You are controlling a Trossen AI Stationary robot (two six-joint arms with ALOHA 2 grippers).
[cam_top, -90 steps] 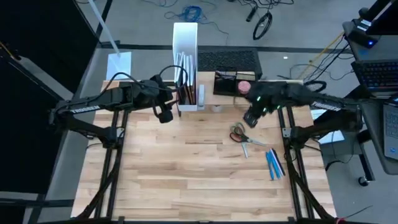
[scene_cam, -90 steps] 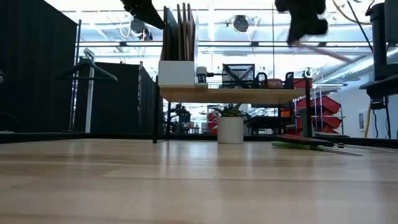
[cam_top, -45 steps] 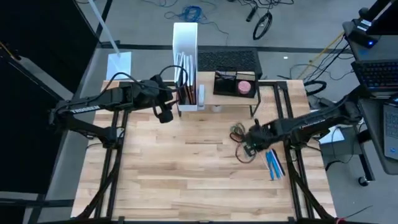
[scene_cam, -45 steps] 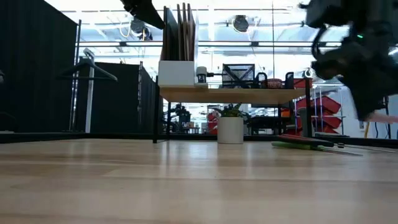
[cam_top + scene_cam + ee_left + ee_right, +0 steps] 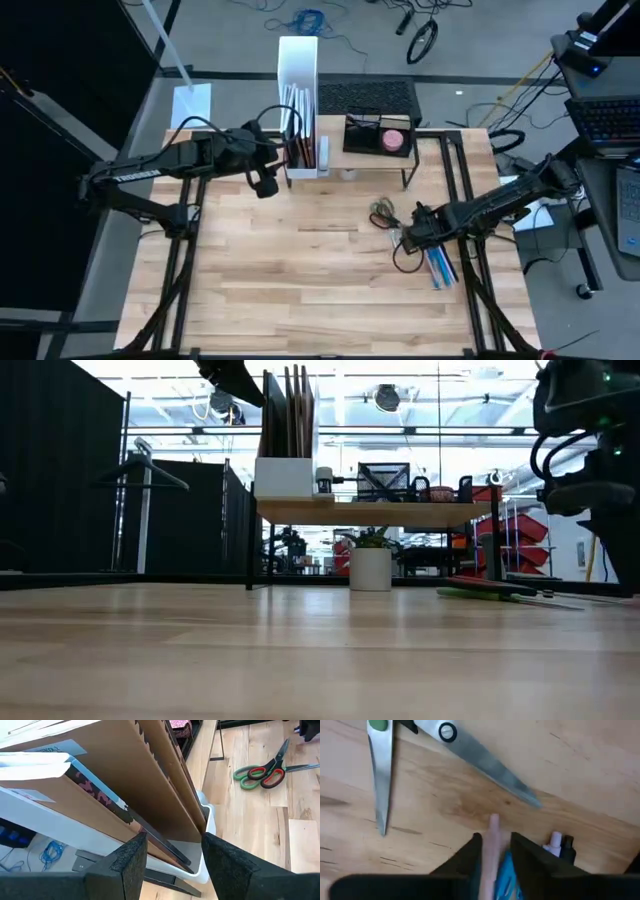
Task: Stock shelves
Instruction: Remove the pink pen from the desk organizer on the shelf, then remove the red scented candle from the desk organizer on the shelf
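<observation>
The shelves (image 5: pixel 370 512), a low riser with a light-wood top on black legs, stand at the table's far middle. They carry a white file box (image 5: pixel 298 100) of brown folders (image 5: pixel 150 785) and a black organizer tray (image 5: pixel 378 135). My left gripper (image 5: pixel 175 865) hovers open at the box's near end, with its fingers on either side of the folders' corner. My right gripper (image 5: pixel 412 238) is down at the tabletop beside the blue pens (image 5: pixel 440 265) and near the scissors (image 5: pixel 385 213). It is shut on a pale pink stick (image 5: pixel 493 827). My right gripper pinches the pale pink stick (image 5: pixel 492 851) between its two fingers, which point down at the table from above. The stick's free end (image 5: pixel 494 819) pokes out past the fingertips over the wood. Whether it touches the table cannot be told.
Scissor blades (image 5: pixel 470 750) lie just beyond the right fingertips. A white-and-black pen end (image 5: pixel 560 845) and blue pens (image 5: pixel 509 870) lie under the gripper. A small white pot with a plant (image 5: pixel 370 565) shows under the shelves. Bare tabletop (image 5: pixel 300 290) spreads over the near half.
My right gripper has come away from the right end of the shelves. It has dropped toward the near right, down to the tabletop by the blue pens and scissors, carrying the pink stick along.
</observation>
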